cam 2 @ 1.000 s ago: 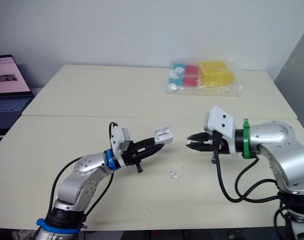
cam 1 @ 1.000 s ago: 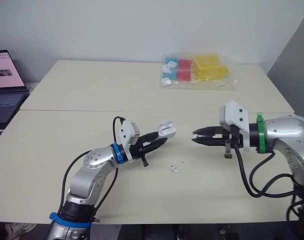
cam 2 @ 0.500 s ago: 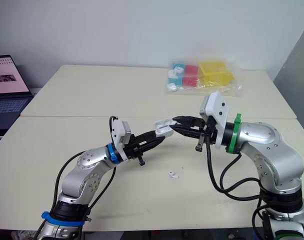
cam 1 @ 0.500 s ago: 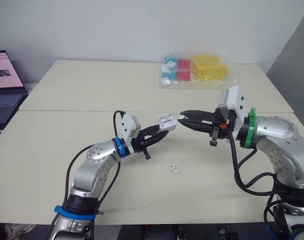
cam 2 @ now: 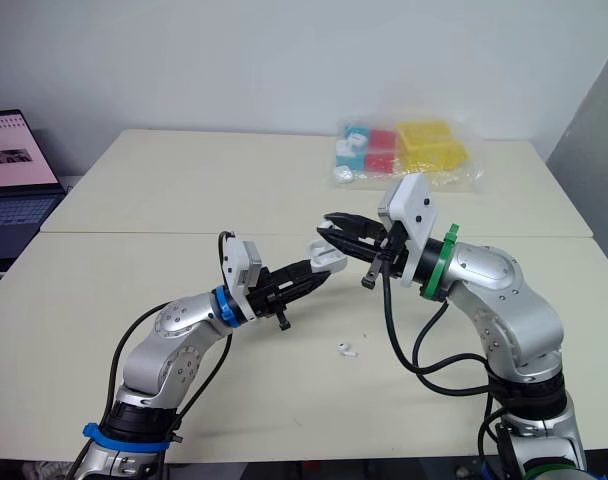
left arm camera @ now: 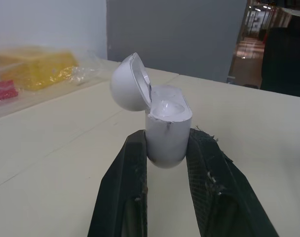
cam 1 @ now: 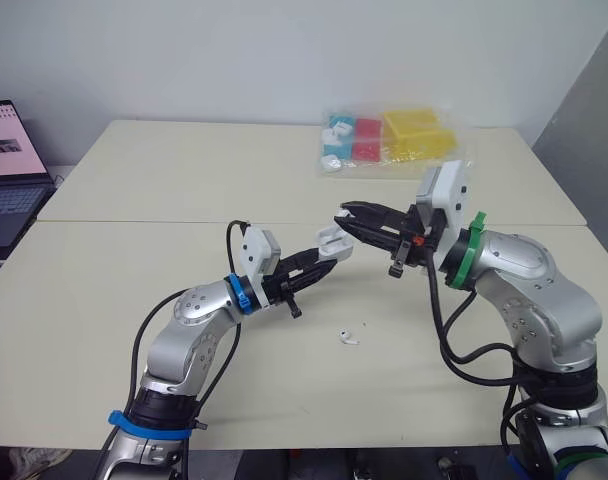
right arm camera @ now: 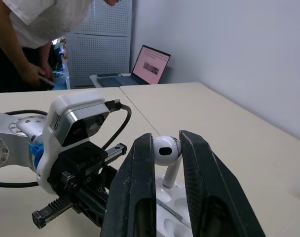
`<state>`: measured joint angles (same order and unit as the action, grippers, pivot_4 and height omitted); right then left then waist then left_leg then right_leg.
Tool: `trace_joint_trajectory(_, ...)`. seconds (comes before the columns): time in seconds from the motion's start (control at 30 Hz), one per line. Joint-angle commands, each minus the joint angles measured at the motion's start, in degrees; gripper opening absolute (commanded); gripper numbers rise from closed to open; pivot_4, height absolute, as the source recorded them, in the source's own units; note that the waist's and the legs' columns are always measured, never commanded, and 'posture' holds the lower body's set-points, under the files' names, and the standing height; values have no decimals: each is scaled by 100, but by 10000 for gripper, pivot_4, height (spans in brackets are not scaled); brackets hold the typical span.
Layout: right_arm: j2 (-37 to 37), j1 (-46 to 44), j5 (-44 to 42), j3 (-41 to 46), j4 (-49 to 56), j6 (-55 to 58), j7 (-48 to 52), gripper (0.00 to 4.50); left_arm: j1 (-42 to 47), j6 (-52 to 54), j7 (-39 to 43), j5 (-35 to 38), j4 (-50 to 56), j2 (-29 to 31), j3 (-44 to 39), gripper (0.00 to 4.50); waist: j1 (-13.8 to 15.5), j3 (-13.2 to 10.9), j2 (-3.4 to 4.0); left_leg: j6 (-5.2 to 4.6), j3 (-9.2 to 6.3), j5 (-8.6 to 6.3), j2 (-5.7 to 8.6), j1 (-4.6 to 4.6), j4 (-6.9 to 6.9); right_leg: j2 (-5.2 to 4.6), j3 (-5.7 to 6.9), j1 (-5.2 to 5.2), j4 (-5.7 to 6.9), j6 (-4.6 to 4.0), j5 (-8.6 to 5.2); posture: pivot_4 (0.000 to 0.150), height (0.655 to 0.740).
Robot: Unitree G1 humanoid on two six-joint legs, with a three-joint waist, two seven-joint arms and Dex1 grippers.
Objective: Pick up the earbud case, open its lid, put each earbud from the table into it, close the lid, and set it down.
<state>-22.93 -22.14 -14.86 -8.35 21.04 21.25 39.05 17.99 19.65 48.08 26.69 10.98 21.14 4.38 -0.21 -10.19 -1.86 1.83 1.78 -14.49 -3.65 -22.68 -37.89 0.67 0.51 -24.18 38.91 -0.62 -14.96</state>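
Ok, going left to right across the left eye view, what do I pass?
The laptop → left hand holding the open earbud case → right hand pinching an earbud. The loose earbud and plastic bag overlap those, so I skipped them.

Both head eyes look forward and down across the table (cam 1: 134, 170) from its near edge, sharing nearly everything. The wrist cameras sit close behind the left gripper (left arm camera: 167, 137) and right gripper (right arm camera: 165, 139), both catching the earbud case (left arm camera: 167, 111).
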Motion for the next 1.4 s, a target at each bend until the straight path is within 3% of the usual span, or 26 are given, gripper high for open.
trace_joint_trajectory(0.03, -77, 58, 225, 24, -190, -496, 10, 3688, 109, -63, -26, 165, 292, -9, -158, 7350, 0, 0, 0, 0, 0, 0, 0, 0, 0, 0, 1, 0, 0, 0, 0, 1500, 7400)
trace_joint_trajectory(0.3, -120, 97, 348, -31, -334, -785, 7, 3688, 95, -86, -41, 164, 312, -33, -166, 7350, 1, 0, 0, 0, -1, 0, -1, 2, 1, 1, 1, 1, 0, 0, 0, 1500, 7400)
trace_joint_trajectory(0.57, -114, 37, -113, 26, -56, -21, 46, 3688, 100, -169, -40, 104, 300, -70, -119, 7350, 2, 0, 0, 0, -2, 0, -1, 2, 1, 1, 2, 1, 0, 0, 0, 1500, 7400)
trace_joint_trajectory(0.6, -100, 22, -191, 54, -10, 93, 23, 10998, 96, -185, -34, 89, 299, -71, -108, 7350, 2, 0, -1, 0, -2, 0, -1, 1, 1, 1, 2, 1, 0, 0, 0, 1500, 7400)
trace_joint_trajectory(0.8, -172, -61, -356, 159, 268, 488, -58, 29882, 73, -235, -26, 33, 279, -85, -83, 7350, 2, 0, 0, 0, -2, 0, -1, 2, 1, 0, 2, 1, 0, 0, 0, 1500, 7400)
trace_joint_trajectory(1.23, -850, 38, -1282, 791, 1208, 1361, 220, 30233, 18, -375, -91, -96, 132, -60, -126, 7350, 5, 0, 0, 0, -4, 0, -1, -1, 2, 0, 3, 1, -2, 0, 0, 1500, 7400)
trace_joint_trajectory(1.4, -1746, 445, -1746, 1442, 1527, 1641, 703, 30233, -28, -478, -63, -120, 62, 63, -208, 7350, 7, 0, -1, 0, -4, 0, 0, -2, 2, 0, 5, 2, -5, 0, 0, 1500, 7400)
